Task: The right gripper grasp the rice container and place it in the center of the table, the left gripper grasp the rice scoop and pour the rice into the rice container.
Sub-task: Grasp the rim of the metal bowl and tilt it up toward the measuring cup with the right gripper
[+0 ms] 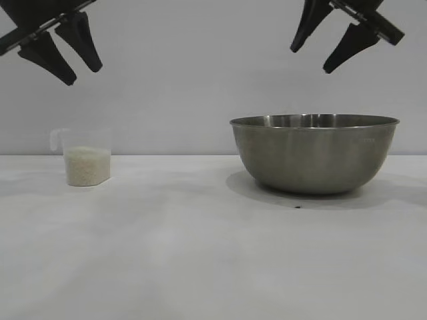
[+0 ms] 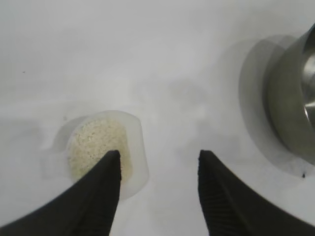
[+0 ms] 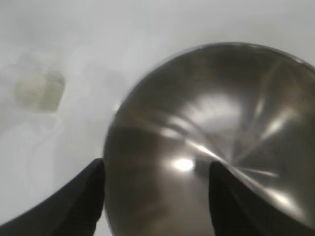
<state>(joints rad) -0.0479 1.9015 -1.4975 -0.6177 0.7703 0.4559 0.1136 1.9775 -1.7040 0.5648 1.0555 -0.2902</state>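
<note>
The rice container (image 1: pixel 313 157), a large steel bowl, stands on the table (image 1: pixel 200 253) at the right. The rice scoop (image 1: pixel 87 163), a clear plastic cup about half full of white rice (image 1: pixel 87 170), stands at the left, its handle to the left. My left gripper (image 1: pixel 83 73) hangs open high above the scoop, holding nothing; in the left wrist view the scoop (image 2: pixel 135 142) lies below one finger of the left gripper (image 2: pixel 159 155). High above the bowl's rim my right gripper (image 1: pixel 310 59) is open and empty; in its wrist view the right gripper (image 3: pixel 156 164) frames the bowl (image 3: pixel 211 128) below.
A tiny dark speck (image 1: pixel 297 207) lies on the table just in front of the bowl. Bare white surface spreads between the scoop and the bowl and toward the front. A plain wall stands behind the table.
</note>
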